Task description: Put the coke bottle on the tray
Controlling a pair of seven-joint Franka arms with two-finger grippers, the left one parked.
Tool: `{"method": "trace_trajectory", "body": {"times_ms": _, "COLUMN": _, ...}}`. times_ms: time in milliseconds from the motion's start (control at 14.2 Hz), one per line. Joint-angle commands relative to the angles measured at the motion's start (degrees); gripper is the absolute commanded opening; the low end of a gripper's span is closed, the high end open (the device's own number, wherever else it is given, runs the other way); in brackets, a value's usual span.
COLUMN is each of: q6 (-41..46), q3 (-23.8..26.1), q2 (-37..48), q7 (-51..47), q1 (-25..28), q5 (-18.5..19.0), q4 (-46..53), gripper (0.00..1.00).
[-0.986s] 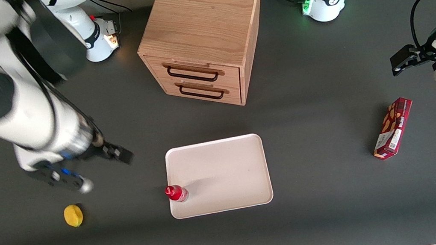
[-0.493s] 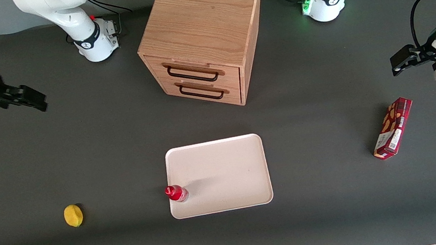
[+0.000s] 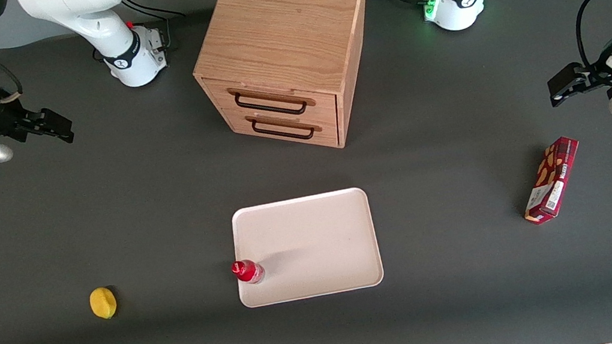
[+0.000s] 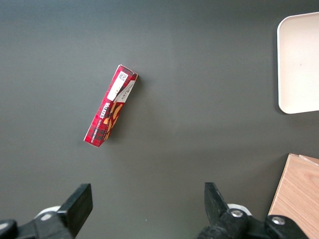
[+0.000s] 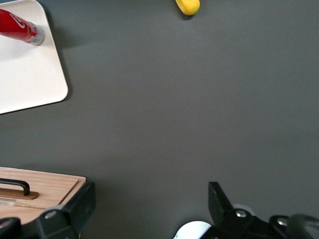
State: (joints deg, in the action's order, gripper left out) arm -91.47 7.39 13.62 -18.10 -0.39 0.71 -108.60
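Coke bottle (image 3: 247,271) stands upright on the tray (image 3: 316,237), at its edge near a corner, well apart from our gripper (image 3: 55,127) and nearer the front camera than it. We see the gripper raised at the working arm's end of the table, fingers spread wide, holding nothing.

The parked gripper (image 4: 147,201) hangs over the dark table (image 4: 199,129), its two black fingers (image 4: 79,205) spread wide with bare tabletop between them. Out ahead of the fingers a red snack box (image 4: 110,106) lies flat and slantwise, its white-labelled end the one farther from the hand. Close beside one finger a pale wooden cabinet (image 4: 299,199) shows a corner. Farther out past that wood, a rounded end of the cream tray (image 4: 299,64) shows, well apart from the box.
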Motion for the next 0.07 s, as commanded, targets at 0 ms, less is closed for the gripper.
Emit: {"method": "trace_trajectory", "body": {"times_ms": 0, "q6": 2.1, "q3": -2.1, "q2": -1.3, "q7": -1.1, "q1": 1.4, "q5": -2.7, "q4": 3.6, "gripper": 1.0}}
